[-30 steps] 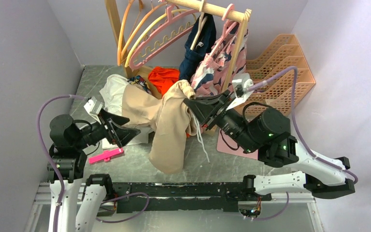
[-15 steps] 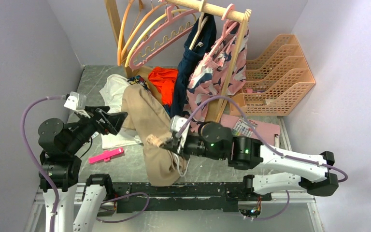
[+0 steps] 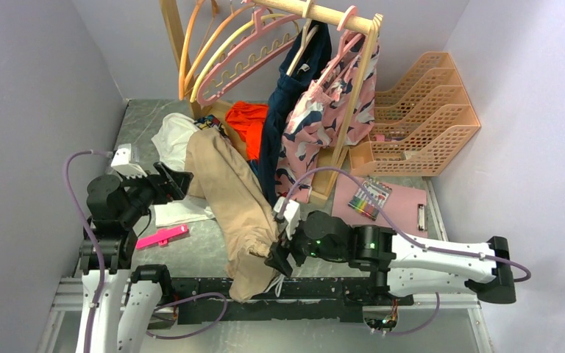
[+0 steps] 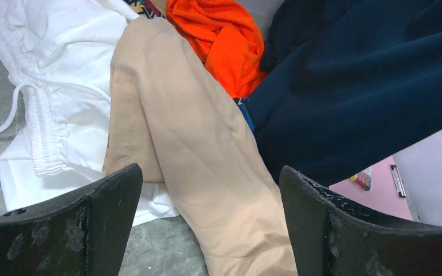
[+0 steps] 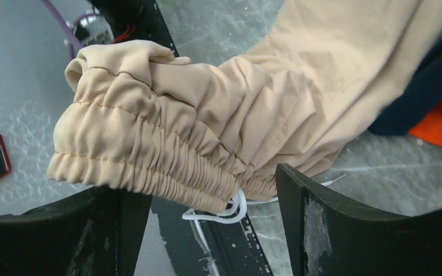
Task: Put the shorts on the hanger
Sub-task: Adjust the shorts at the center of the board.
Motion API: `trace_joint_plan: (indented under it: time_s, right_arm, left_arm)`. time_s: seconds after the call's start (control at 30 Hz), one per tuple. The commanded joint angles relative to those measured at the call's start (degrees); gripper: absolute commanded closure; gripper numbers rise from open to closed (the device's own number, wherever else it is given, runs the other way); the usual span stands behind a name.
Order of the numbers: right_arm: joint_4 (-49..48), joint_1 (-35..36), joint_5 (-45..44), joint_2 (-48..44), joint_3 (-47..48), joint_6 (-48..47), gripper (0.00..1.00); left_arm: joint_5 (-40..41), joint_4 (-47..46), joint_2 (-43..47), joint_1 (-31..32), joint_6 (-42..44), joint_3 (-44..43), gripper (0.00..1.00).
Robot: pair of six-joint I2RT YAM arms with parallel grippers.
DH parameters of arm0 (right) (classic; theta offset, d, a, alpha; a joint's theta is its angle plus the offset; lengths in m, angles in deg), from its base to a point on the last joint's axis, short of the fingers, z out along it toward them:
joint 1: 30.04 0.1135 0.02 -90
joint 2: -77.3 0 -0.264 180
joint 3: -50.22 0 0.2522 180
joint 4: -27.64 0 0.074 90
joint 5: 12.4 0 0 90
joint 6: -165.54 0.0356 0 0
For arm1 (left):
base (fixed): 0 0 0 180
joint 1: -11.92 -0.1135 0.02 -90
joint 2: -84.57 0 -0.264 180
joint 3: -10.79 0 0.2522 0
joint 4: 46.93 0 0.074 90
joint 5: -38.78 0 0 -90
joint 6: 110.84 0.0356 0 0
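Your count: one shorts (image 3: 228, 198) on table (image 3: 199, 254), waistband between right gripper (image 3: 274, 259) jaws, spread wide, released. Left gripper (image 3: 180, 180) spread, empty. Several hangers (image 3: 243, 55) on rail (image 3: 324, 12).

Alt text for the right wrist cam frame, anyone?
The gathered waistband of the tan shorts bunches between the open fingers of the right gripper, white drawstring looped beneath. Grey table behind, navy fabric and orange fabric at the right edge.

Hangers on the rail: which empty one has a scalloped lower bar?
The pink hanger, rightmost of the three empty ones; the orange hanger and yellow hanger beside it show only smooth curved bars.
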Motion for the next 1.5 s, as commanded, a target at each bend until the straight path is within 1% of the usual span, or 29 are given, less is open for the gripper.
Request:
trace_joint_plan:
  time_s: [0.0,0.1,0.17,0.37,0.47,0.53,0.67,0.73,0.87,0.97,1.03,1.13,1.17,1.23,1.37,1.47]
  right_arm:
    - [-0.1,0.2,-7.1,-5.9,-0.1,11.0,0.18]
    - [-0.6,0.2,-5.8,-8.0,1.4,13.0,0.11]
    - [-0.9,0.2,-3.6,-8.3,3.5,13.1,0.1]
    - [1.5,0.2,1.9,-4.4,8.5,12.5,0.12]
    - [0.1,0.2,6.5,-2.6,7.5,11.6,0.13]
    - [-0.1,0.2,6.6,-1.7,6.9,11.0,0.15]
    - [3.7,0.2,2.9,-0.8,7.7,10.0,0.16]
    - [6.4,0.2,-2.2,-1.3,8.4,11.3,0.15]
    - [13.5,0.1,-15.3,-1.0,8.1,19.0,0.12]
    - [15.4,-2.1,-17.8,2.0,5.2,24.2,0.11]
    - [13.8,-5.7,-15.2,2.9,1.3,26.4,0.11]
    - [7.9,-13.7,-5.5,1.2,-5.9,29.2,0.13]
    - [5.4,-15.3,-1.2,0.4,-8.1,29.9,0.15]
    - [2.8,-16.4,2.0,0.2,-10.3,30.4,0.17]
    - [0.9,-16.4,7.3,3.7,-10.9,28.9,0.3]
    - [-1.1,-16.4,10.5,5.4,-10.6,27.6,0.43]
  left_arm:
    - [0.8,-4.5,-1.1,0.3,-0.4,1.6,0.08]
    - [0.8,-4.4,-2.0,0.3,0.6,2.1,0.08]
    - [0.5,-4.3,-2.3,0.3,0.9,2.1,0.08]
    - [-3.1,-3.5,-1.6,0.3,1.9,1.8,0.08]
    - [-3.6,-2.0,-0.7,0.3,2.5,1.7,0.08]
    - [-3.4,-1.5,-0.2,0.3,2.6,1.6,0.08]
    - [-3.3,-1.2,0.1,0.3,2.6,1.7,0.08]
    - [-3.1,-1.2,0.4,0.3,2.4,1.9,0.08]
    - [-2.7,-2.3,0.8,0.3,1.7,3.1,0.08]
    - [-2.8,-2.9,0.5,0.3,1.4,3.8,0.08]
    - [-2.9,-3.0,0.4,0.3,1.4,3.9,0.08]
    - [-3.2,-3.0,0.7,0.4,1.3,4.1,0.08]
    - [-3.2,-2.9,0.9,0.5,1.4,4.0,0.08]
    - [-3.3,-2.9,1.0,0.7,1.4,4.1,0.08]
    - [-4.0,-2.9,0.4,0.8,1.5,3.8,0.08]
    - [-4.1,-2.7,0.5,0.8,1.6,3.7,0.08]
